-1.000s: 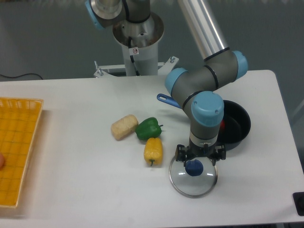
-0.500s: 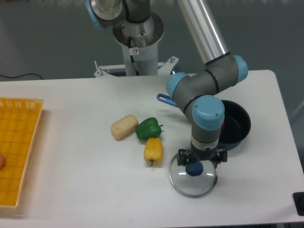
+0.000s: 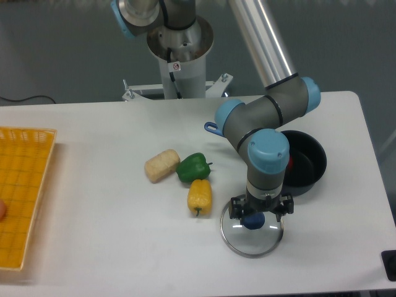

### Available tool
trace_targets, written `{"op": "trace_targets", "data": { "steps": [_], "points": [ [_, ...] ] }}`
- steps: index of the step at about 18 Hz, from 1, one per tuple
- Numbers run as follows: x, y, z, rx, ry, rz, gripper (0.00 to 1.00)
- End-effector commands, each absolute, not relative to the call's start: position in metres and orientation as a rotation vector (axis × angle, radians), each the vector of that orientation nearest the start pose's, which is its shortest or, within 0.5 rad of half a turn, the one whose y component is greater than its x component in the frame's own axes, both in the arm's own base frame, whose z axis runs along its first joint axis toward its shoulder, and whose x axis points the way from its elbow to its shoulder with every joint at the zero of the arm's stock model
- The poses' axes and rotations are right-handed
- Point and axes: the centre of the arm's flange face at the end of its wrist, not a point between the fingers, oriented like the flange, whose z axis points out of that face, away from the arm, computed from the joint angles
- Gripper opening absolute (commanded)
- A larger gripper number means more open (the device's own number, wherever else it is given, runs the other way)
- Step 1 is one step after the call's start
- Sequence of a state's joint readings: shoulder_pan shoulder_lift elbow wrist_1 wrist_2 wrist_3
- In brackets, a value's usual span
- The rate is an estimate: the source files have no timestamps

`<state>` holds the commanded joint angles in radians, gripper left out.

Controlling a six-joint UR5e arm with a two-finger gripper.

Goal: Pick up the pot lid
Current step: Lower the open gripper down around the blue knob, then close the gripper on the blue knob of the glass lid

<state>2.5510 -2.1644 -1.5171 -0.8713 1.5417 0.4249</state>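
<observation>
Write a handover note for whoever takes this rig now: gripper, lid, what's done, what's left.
Gripper: open, pointing down over the lid, fingertips spread near its blue knob. I can't tell whether either touches.
Lid: glass, lying on the table, knob up.
Nearby, in the camera view: yellow vegetable left of the lid; black pan behind it to the right, partly hidden by the gripper.
Done: gripper brought to the lid; no grasp yet.
Left: probably line up on the knob, close on it, then lift.
</observation>
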Motion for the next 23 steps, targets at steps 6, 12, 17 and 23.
{"op": "trace_targets", "data": {
  "steps": [6, 12, 17, 23],
  "points": [
    [-0.496, 0.496, 0.222, -2.908, -0.815, 0.129, 1.00],
    [-0.492, 0.500, 0.220, -2.912, -0.809, 0.125, 1.00],
    [-0.487, 0.503, 0.210, -2.932, -0.794, 0.112, 1.00],
    [-0.488, 0.502, 0.210, -2.948, -0.781, 0.133, 0.98]
  ]
}}
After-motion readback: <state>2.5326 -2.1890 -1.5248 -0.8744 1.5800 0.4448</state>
